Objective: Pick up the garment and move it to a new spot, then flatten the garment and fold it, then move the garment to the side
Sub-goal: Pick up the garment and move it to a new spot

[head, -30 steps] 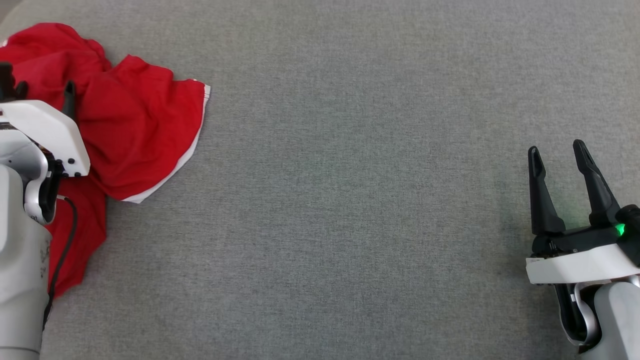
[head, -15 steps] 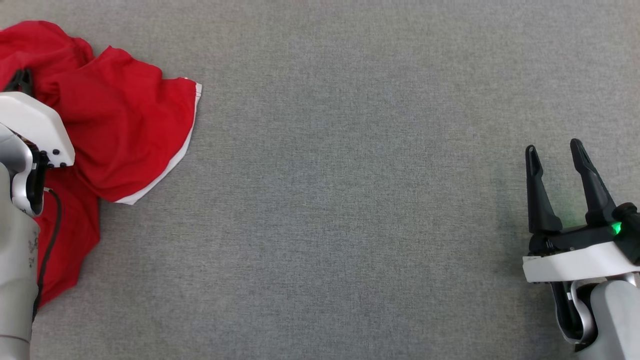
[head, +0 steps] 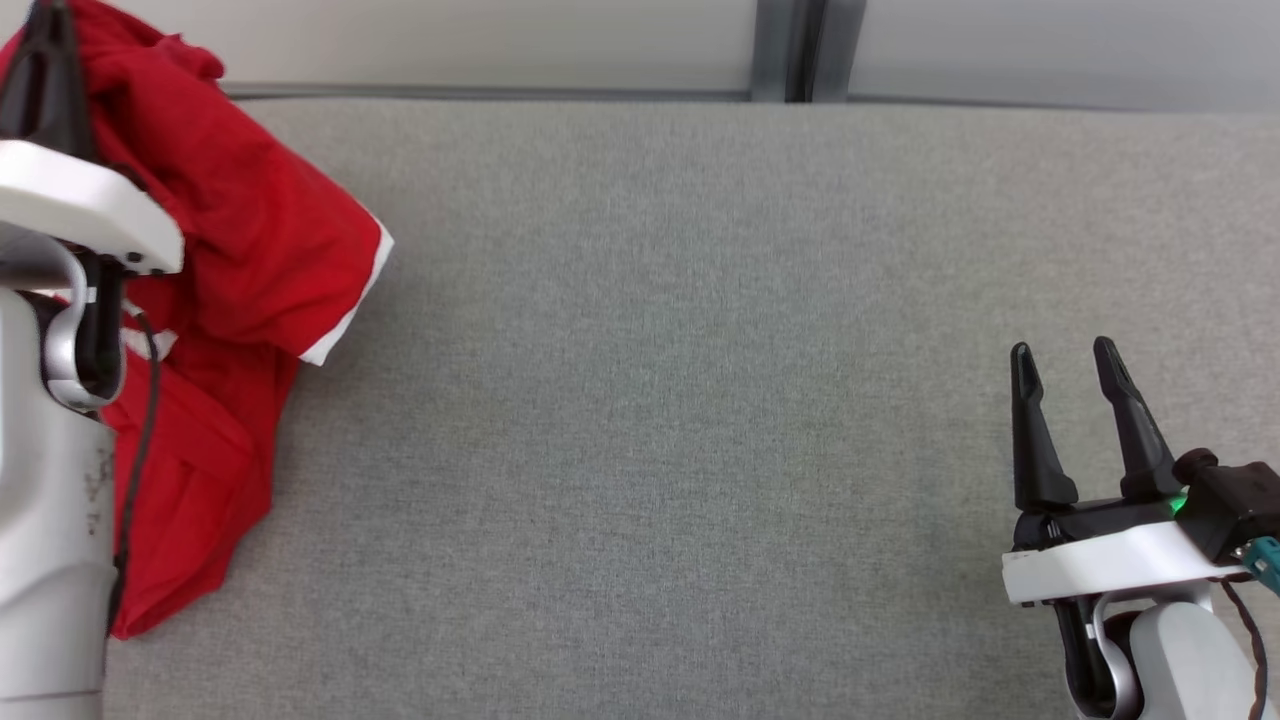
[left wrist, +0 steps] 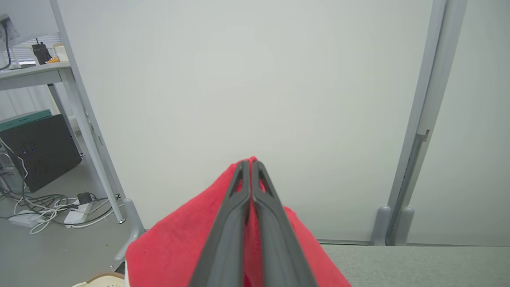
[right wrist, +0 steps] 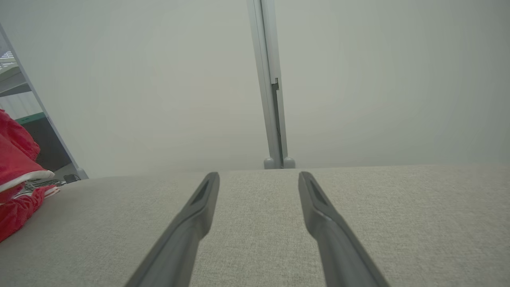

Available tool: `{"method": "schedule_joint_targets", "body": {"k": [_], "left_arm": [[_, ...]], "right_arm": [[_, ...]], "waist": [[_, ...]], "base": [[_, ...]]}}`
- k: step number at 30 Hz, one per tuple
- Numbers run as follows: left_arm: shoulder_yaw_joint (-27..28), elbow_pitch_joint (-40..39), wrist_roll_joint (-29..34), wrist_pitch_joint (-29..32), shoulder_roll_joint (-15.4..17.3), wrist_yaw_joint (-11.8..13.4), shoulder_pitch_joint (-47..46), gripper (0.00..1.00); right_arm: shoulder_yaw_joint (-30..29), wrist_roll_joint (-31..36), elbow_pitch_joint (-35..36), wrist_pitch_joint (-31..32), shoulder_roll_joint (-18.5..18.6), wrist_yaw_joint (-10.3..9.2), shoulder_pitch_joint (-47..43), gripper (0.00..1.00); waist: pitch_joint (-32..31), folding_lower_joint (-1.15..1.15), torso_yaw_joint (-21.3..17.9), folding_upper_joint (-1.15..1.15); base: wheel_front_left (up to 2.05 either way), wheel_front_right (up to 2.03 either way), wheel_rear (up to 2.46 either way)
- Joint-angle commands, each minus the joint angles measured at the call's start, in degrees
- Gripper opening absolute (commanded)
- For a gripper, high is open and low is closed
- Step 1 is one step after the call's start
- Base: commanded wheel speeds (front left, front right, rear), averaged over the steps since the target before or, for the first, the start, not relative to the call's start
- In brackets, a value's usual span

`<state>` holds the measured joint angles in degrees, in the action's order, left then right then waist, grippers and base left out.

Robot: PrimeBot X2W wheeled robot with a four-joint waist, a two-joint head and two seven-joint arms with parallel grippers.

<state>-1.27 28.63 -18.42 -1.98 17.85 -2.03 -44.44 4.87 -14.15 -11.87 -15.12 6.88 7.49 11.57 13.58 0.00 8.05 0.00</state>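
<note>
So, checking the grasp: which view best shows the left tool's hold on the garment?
Left wrist view: the left tool pinches the garment shut. Head view shows it draped; right wrist view, one edge.

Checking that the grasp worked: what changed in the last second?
The left gripper shut on the garment and raised its upper part off the surface; the lower part still lies there. The head camera tilted up, bringing the wall into view. The right gripper stayed open over the surface.
</note>
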Motion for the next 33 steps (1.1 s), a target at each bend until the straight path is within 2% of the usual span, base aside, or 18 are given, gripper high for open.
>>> {"method": "schedule_joint_targets", "body": {"k": [1,6,7,10,16,22,31,32,33], "left_arm": [[-0.33,-1.12,-0.51,0.16,-0.16,-0.42,0.52,0.0],[-2.34,-11.77,-2.37,4.75,-2.3,-1.5,2.97,0.0],[-3.36,-15.76,-3.6,6.64,-3.79,-1.82,4.33,0.0],[-4.93,-21.16,-4.96,9.44,-5.67,-1.67,5.73,0.0],[-10.22,-26.79,-4.56,12.11,-9.84,-1.09,7.82,0.0],[-15.03,-23.98,-5.13,11.54,-13.24,0.0,7.18,0.0],[-21.15,-8.81,-10.21,5.86,-14.81,3.18,2.31,0.0],[-22.21,-7.12,-10.76,4.84,-14.88,3.78,1.56,0.44],[-23.16,-5.55,-11.87,3.94,-14.82,4.19,1.0,1.0]], "right_arm": [[-0.01,0.15,-0.01,-0.06,-0.04,0.0,-0.57,1.0],[-0.48,0.74,-0.49,-0.05,-1.48,0.0,-1.23,1.0],[-0.72,0.9,-0.65,-0.05,-1.96,0.0,-1.56,1.0],[-1.1,1.01,-0.71,-0.05,-2.57,0.0,-1.82,1.0],[-0.77,0.97,-0.47,-0.05,-3.25,0.0,-1.15,1.0],[-0.5,0.29,0.38,-0.05,-3.61,0.0,0.45,1.0],[0.33,-1.91,1.04,-0.05,-3.89,0.0,2.72,1.0],[0.61,-2.37,0.95,-0.05,-3.93,0.0,2.81,1.0],[0.84,-2.74,0.81,-0.05,-3.95,0.0,2.79,1.0]], "waist": [[-2.73,0.0,-0.02,0.0],[-6.16,0.0,-0.87,0.0],[-7.34,0.0,-1.53,0.0],[-8.22,0.0,-2.81,0.0],[-8.03,0.0,-6.67,0.0],[-6.1,0.0,-12.28,0.0],[-2.36,0.0,-20.69,0.0],[-2.11,0.0,-21.36,0.0],[-1.92,0.0,-21.94,0.0]], "base": [[0.0,0.0,0.0],[0.0,0.0,0.0],[0.0,0.0,0.0],[0.0,0.0,0.0],[0.0,0.0,0.0],[0.0,0.0,0.0],[0.0,0.0,0.0],[0.0,0.0,0.0],[0.0,0.0,0.0]]}}
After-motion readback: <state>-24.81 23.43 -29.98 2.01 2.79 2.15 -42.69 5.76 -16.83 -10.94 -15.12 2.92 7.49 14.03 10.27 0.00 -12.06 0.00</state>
